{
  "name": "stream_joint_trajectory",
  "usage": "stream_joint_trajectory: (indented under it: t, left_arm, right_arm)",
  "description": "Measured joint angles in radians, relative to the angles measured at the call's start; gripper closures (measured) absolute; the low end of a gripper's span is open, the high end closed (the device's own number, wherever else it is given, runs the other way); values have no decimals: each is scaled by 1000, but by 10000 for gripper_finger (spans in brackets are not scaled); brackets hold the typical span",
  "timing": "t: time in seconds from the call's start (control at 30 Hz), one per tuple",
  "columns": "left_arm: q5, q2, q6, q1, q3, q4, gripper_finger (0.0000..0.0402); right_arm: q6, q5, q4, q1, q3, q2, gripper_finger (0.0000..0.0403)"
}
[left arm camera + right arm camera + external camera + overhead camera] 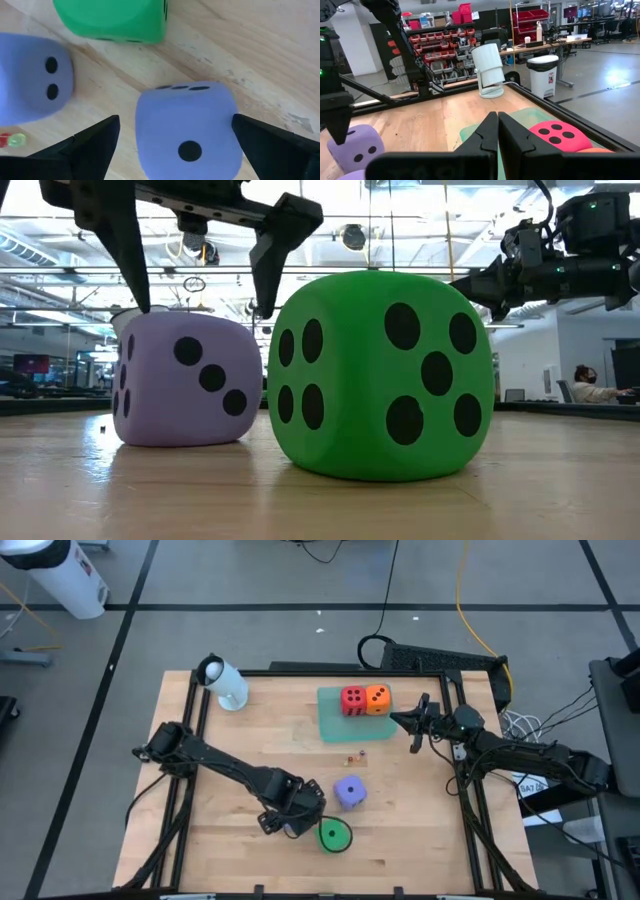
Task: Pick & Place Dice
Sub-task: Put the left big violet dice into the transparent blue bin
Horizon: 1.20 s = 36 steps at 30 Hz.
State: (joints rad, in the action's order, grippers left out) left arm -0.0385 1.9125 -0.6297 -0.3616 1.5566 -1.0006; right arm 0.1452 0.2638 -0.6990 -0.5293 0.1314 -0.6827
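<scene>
Hovering with its fingers spread wide, the left gripper (175, 145) straddles a soft, rounded purple die (187, 127) on the pale wood table (250, 755) beside the green die (334, 835), while the right gripper (497, 131), pinched closed and empty, waits near the translucent green tray (335, 722).

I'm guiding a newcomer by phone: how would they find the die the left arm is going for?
On the wooden table, go to its front edge, where the left pincer hangs open. A purple die sits between its fingers, hidden from overhead. Unlike the green die beside it and the other purple die, it alone lies under the arm.
</scene>
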Motion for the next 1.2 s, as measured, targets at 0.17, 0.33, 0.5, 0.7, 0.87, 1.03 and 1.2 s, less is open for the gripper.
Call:
stream_joint_trajectory:
  t: [0.17,0.33,0.5,0.7,0.87,1.03,1.2]
  left_arm:
    - [17,0,14,-13,5,-24,2]
    - [6,0,59,-20,5,-34,2]
    - [-8,0,86,-6,-6,-65,2]
    - [-6,0,69,15,-8,-37,2]
    - [-9,0,95,27,-8,-40,2]
    - [-59,0,140,51,-8,-43,2]
    - [-111,-1,143,67,-15,-41,2]
  right_arm:
    - [0,0,0,0,0,0,399]
    - [0,0,0,0,0,0,399]
    - [2,0,0,0,0,0,399]
    - [11,0,0,0,0,0,399]
    - [11,1,0,0,0,0,399]
    - [10,1,0,0,0,0,399]
    - [11,0,0,0,0,0,399]
